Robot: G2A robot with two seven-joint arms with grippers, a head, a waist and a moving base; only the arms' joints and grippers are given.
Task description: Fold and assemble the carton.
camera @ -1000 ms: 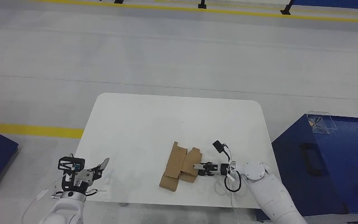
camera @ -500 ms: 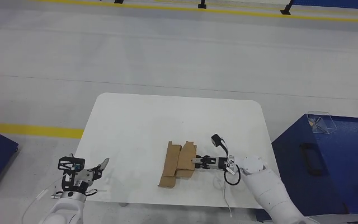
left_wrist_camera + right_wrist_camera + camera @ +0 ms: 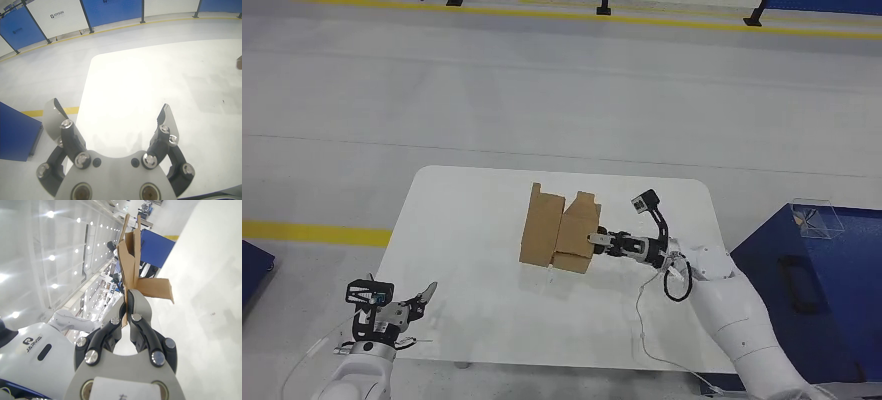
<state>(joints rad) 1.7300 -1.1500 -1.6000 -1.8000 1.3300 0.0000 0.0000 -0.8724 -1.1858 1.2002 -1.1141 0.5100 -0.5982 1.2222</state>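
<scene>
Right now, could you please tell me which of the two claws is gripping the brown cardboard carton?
The right claw, shut on an edge of the flattened brown cardboard carton; the left claw is open and empty.

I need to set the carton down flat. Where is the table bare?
The white rounded table is bare across its left half, between the open left end effector and the brown cardboard carton. Crowded: the right side, where the right end effector grips the carton.

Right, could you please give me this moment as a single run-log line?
right gripper: shut on carton, held above table, not yet assembled | left gripper: open, empty, by table corner
</scene>
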